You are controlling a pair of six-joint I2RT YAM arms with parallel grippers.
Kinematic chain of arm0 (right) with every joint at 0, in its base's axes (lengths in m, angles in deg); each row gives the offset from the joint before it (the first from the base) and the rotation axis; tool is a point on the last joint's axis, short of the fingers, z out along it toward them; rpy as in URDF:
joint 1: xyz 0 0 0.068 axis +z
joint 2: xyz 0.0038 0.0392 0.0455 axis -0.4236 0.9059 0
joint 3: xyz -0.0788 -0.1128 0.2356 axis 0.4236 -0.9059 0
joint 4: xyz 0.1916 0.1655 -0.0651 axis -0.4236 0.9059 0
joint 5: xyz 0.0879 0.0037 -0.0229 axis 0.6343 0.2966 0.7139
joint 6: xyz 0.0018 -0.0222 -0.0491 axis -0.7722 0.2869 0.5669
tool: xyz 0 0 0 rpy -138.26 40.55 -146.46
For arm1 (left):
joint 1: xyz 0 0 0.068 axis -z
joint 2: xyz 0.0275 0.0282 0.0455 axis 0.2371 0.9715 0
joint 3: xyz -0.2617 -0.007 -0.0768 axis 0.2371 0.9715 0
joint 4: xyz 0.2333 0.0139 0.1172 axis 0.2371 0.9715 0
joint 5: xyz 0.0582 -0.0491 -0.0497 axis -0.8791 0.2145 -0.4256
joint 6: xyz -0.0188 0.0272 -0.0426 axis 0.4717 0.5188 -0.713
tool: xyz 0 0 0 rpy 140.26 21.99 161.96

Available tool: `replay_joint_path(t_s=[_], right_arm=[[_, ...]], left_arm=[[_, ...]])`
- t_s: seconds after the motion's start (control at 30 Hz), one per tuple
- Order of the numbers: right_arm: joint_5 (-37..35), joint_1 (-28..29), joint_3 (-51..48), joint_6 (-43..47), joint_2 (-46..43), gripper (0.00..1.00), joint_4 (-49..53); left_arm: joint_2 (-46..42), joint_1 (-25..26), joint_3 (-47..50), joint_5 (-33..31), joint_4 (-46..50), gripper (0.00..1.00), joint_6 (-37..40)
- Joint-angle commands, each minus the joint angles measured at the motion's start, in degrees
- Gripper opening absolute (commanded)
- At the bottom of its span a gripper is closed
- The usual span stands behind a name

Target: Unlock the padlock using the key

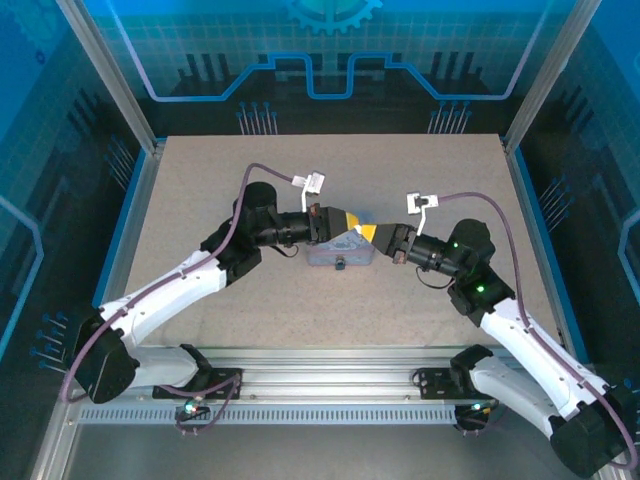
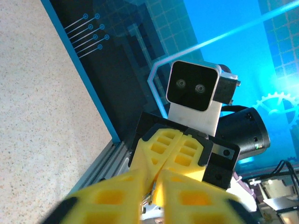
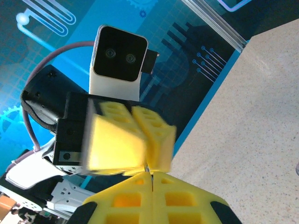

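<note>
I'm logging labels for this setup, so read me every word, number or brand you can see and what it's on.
None can be read.
On the pale blue tin: print too small to read.
On the blue backdrop panels: gear and circuit-line graphics, no words.
On the white wrist camera: no marking.

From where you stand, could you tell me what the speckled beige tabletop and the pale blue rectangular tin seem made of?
The speckled beige tabletop looks like matte stone-effect laminate or composite: fine flecks, no glare. The pale blue rectangular tin is possibly thin printed metal, though it is too small to confirm.
</note>
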State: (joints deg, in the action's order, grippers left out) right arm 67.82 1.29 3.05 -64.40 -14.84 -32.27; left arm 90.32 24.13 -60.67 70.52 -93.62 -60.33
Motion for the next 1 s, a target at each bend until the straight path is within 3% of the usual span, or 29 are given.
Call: replay_joint_path(t_s=[0.0,0.03,0.2,0.3,0.5,0.67,0.97], right_arm=[[-0.6,-0.1,1.5,3.7,-2.0,0.0,5.3],[-0.5,-0.4,1.6,4.0,-2.4,0.0,6.1],[-0.7,-3.5,2.2,7.4,-5.0,0.0,14.6],[-1.5,-5.3,2.5,10.4,-6.6,0.0,20.4],[-10.7,-6.8,5.6,20.0,-6.7,0.0,35.0],[-22.0,-7.4,8.1,25.5,-2.6,0.0,41.2],[-38.0,-7.8,12.5,29.4,10.9,0.0,44.2]], left_arm=[[-2.7,0.0,1.6,-2.1,0.9,0.38,1.1],[-3.0,-0.1,1.8,-2.5,1.5,0.47,1.3],[-6.8,-0.6,4.3,-7.8,8.3,0.71,5.2],[-9.3,-0.6,5.9,-12.5,14.2,0.76,8.1],[-11.9,-0.6,9.4,-23.9,24.6,0.84,12.2],[-10.0,-1.1,11.2,-32.3,27.0,0.88,13.4],[2.4,-7.0,8.5,-34.2,21.3,0.86,13.7]])
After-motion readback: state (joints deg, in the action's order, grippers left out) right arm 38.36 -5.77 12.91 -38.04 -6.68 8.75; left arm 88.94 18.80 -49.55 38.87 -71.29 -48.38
